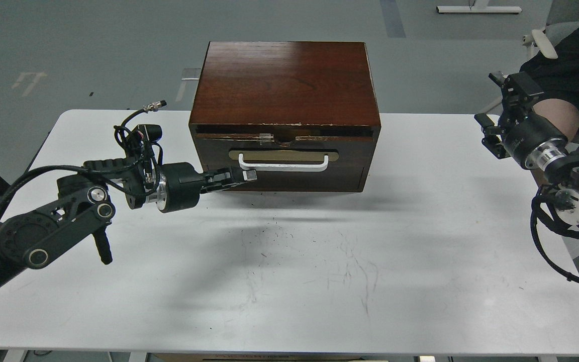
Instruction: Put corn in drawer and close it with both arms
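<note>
Head view: white surface carries a dark reddish-brown wooden box set at the middle of the far edge, front facing the near edge. The drawer sits in the upper part of that front and looks pushed in, or very nearly; a thin dark slot shows under the chipped top edge, and whether it is fully seated can't be told. White bar handle hangs on a brass-coloured oval plate, with a plain panel below. Corn is not visible anywhere on the surface or around the box. Left arm comes in over the left edge and reaches across toward the box front. Left gripper points at the drawer front, tip just beside the left end of the handle, at or touching the wood; contact can't be confirmed. Its fingers look pressed together with nothing between them, so clenched and empty. Right arm hangs off the right edge, well apart from the box. Right gripper is raised near the far right corner, fingers spread, released, holding nothing. Scuff marks run across the middle of the surface toward the near edge.
</note>
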Available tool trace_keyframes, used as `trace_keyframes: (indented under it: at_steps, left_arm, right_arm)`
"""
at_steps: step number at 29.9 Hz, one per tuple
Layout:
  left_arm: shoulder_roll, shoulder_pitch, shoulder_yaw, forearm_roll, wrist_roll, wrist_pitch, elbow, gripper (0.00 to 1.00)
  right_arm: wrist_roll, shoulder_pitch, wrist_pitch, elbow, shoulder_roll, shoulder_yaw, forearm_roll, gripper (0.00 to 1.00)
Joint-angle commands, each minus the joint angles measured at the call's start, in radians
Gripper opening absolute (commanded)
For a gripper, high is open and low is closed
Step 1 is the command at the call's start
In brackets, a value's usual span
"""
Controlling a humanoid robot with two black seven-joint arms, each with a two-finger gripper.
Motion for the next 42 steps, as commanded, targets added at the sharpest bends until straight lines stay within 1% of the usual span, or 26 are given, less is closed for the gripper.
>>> trace_keyframes:
  at_steps: [1,21,25,30,31,32,33,34,36,37,38,40,42]
  left_arm:
    - [-0.008,-0.009,0.002,0.0,-0.001,0.001,0.009,0.0]
    - [-0.039,-0.041,0.0,0.0,0.001,0.0,0.07,0.0]
    - [-0.039,-0.041,0.015,-0.003,-0.004,-0.014,0.06,0.0]
    - [-0.002,-0.021,0.018,-0.005,-0.008,-0.015,-0.006,0.0]
    - [0.016,-0.018,0.018,-0.006,-0.01,-0.015,-0.028,0.03]
    - [0.03,-0.016,0.018,-0.014,-0.017,-0.015,-0.052,0.2]
    - [0.039,-0.013,0.018,-0.02,-0.022,-0.015,-0.064,0.28]
    - [0.05,-0.012,0.017,-0.04,-0.031,-0.015,-0.086,0.46]
    - [0.061,-0.012,0.008,-0.067,-0.039,-0.015,-0.106,0.65]
    - [0.068,-0.012,-0.001,-0.11,-0.045,-0.015,-0.121,0.87]
    - [0.073,-0.012,-0.012,-0.173,-0.053,-0.015,-0.135,0.98]
    - [0.073,-0.012,-0.043,-0.288,-0.063,-0.015,-0.14,0.98]
    - [0.071,-0.012,-0.078,-0.413,-0.062,-0.015,-0.138,0.98]
  right_arm:
    - [0.0,0.0,0.0,0.001,0.0,0.0,0.0,0.99]
    - [0.0,0.0,0.0,0.001,0.0,0.0,0.0,0.99]
    - [0.0,0.0,0.0,0.001,0.0,0.0,0.0,0.99]
    - [0.0,0.0,0.0,0.001,0.0,0.0,0.0,0.99]
    - [0.0,-0.001,0.0,0.001,0.0,0.0,0.0,0.99]
    - [0.0,-0.003,0.0,0.001,0.0,0.0,0.0,0.99]
    - [0.0,-0.003,0.0,0.001,0.0,0.0,0.0,0.99]
    - [0.0,-0.003,0.0,0.003,0.0,0.0,0.0,0.99]
    - [0.0,-0.003,0.0,0.003,0.0,0.0,0.0,0.99]
    - [0.0,-0.003,0.0,0.004,0.0,0.0,0.0,0.99]
    - [0.0,-0.001,-0.002,0.006,0.0,0.002,0.0,0.99]
    - [0.0,-0.001,-0.002,0.006,0.0,0.009,0.0,0.99]
    - [0.0,-0.003,-0.002,0.004,0.0,0.031,0.0,0.99]
